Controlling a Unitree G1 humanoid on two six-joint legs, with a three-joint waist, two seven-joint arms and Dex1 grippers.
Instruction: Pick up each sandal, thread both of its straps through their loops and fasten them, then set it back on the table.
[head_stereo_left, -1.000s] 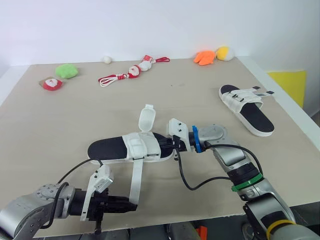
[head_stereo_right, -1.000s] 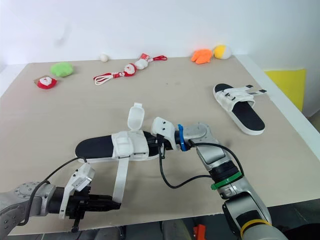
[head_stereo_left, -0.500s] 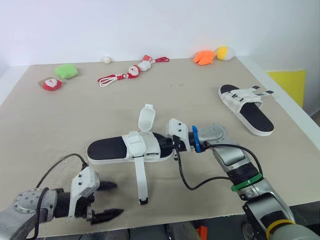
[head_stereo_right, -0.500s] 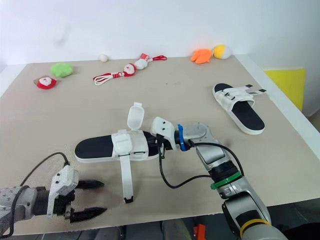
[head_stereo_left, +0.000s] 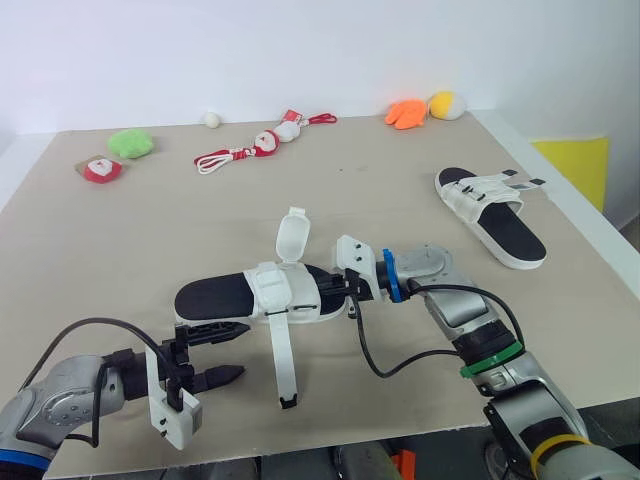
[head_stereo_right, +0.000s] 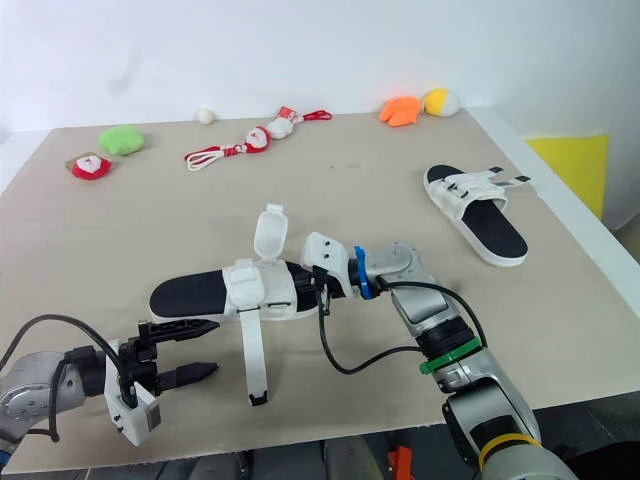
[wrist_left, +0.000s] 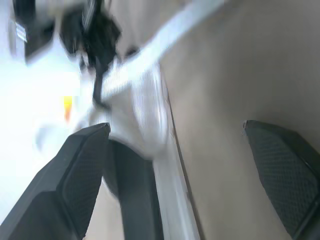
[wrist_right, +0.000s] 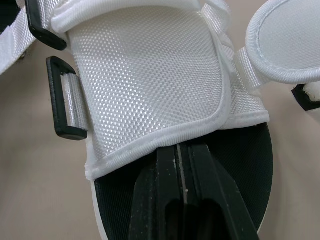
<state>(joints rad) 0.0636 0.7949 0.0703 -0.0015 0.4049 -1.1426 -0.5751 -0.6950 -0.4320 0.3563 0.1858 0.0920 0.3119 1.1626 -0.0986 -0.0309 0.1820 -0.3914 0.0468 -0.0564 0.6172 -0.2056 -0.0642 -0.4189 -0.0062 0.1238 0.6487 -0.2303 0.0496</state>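
The near sandal (head_stereo_left: 262, 296), white with a black footbed, lies flat mid-table. Its long strap (head_stereo_left: 282, 358) trails loose toward the front edge, and a second strap flap (head_stereo_left: 293, 236) points toward the back. My left gripper (head_stereo_left: 240, 350) stands open beside the sandal's heel, holding nothing; its fingers (wrist_left: 80, 175) frame the blurred sandal (wrist_left: 140, 100). My right gripper (wrist_right: 182, 150) is shut, its tips tucked under the edge of the white upper (wrist_right: 150, 75) from the toe end. A black loop (wrist_right: 62, 97) sits at the upper's side. The second sandal (head_stereo_left: 492, 215) lies at the right.
Small toys line the back of the table: a green plush (head_stereo_left: 133, 142), a red-and-white one (head_stereo_left: 103, 168), a Santa string toy (head_stereo_left: 262, 143), a white ball (head_stereo_left: 212, 119), an orange plush (head_stereo_left: 408, 114) and a yellow one (head_stereo_left: 447, 105). The table's front edge is close to my left gripper.
My left gripper let go of the long strap and opened; the strap dropped flat onto the table. The gripper then turned and moved level beside the sandal's heel. The right arm has not moved.
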